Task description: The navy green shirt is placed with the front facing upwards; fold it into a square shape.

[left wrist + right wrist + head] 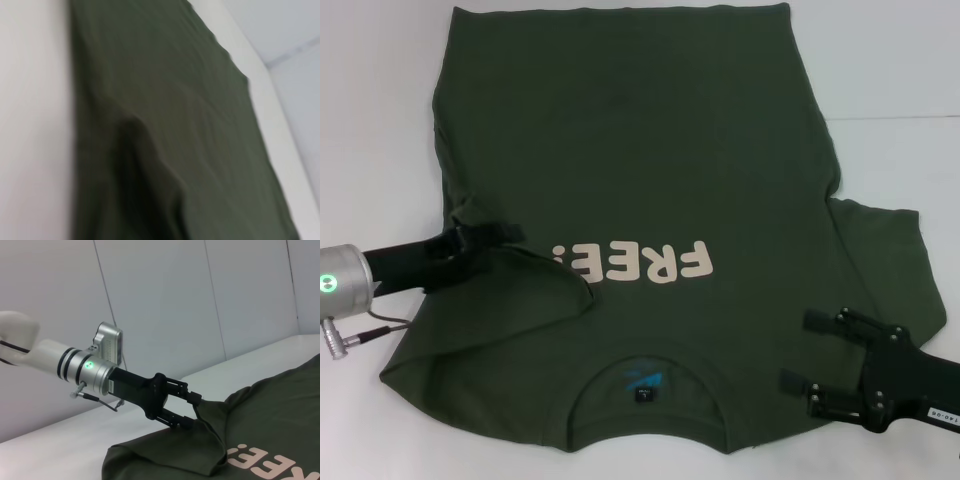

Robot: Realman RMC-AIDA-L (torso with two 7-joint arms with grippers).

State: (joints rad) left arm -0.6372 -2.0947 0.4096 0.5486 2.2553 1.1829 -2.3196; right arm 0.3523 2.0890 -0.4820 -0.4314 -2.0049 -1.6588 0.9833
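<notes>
The navy green shirt (640,150) lies front up on the white table, collar and neck label (645,380) toward me. Its cream lettering (640,262) is partly covered by a fold. My left gripper (510,236) is opening over the shirt's left sleeve, which is pulled inward over the chest. The right wrist view shows that gripper (192,411) beside raised cloth of the shirt (280,420). My right gripper (807,352) stands open above the shirt's right shoulder, near the flat right sleeve (890,250). The left wrist view shows shirt cloth (175,125) and white table.
White table (380,120) surrounds the shirt, with bare strips on both sides and beyond the hem. A pale panelled wall (175,300) stands behind the table's far edge.
</notes>
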